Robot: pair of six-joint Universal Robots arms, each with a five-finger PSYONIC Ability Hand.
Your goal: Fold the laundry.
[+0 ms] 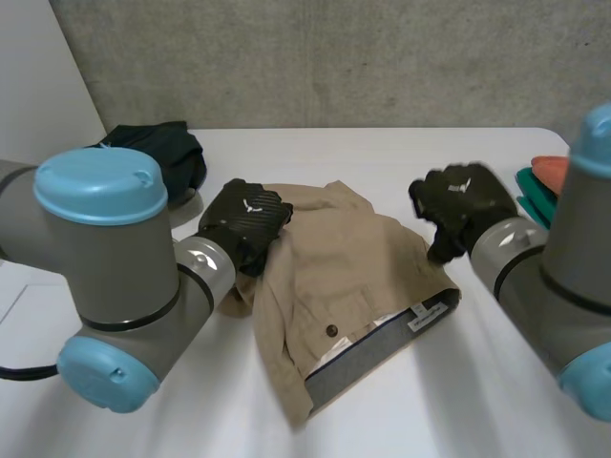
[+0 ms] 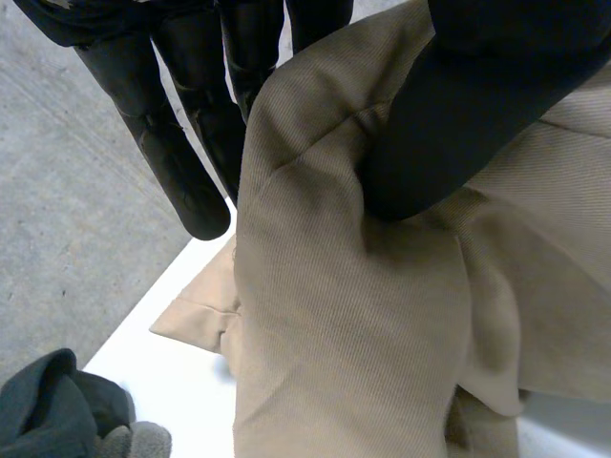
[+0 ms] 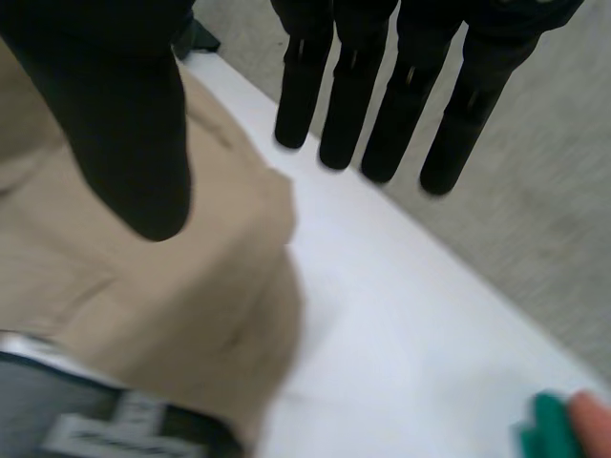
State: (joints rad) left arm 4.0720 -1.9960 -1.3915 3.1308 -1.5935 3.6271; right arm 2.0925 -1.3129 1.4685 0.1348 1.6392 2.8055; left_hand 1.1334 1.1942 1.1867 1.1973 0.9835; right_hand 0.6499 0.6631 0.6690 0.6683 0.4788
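Khaki trousers [image 1: 334, 267], waistband label [image 1: 427, 318] illegible, L hand [image 1: 243, 224] pinching cloth, R hand [image 1: 460, 202] slack, empty

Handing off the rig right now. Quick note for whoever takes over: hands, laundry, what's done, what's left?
Left hand: shut on the tan shorts, pinching a fold at their left edge between thumb and fingers.
Right hand: open, fingers straight, by the shorts' far right corner, holding nothing.
The shorts lie rumpled in the middle of the table, waistband toward the robot. A dark garment sits bunched at the far left.
Done: no neat fold yet.
Left: flatten and fold the shorts, then probably the dark garment.
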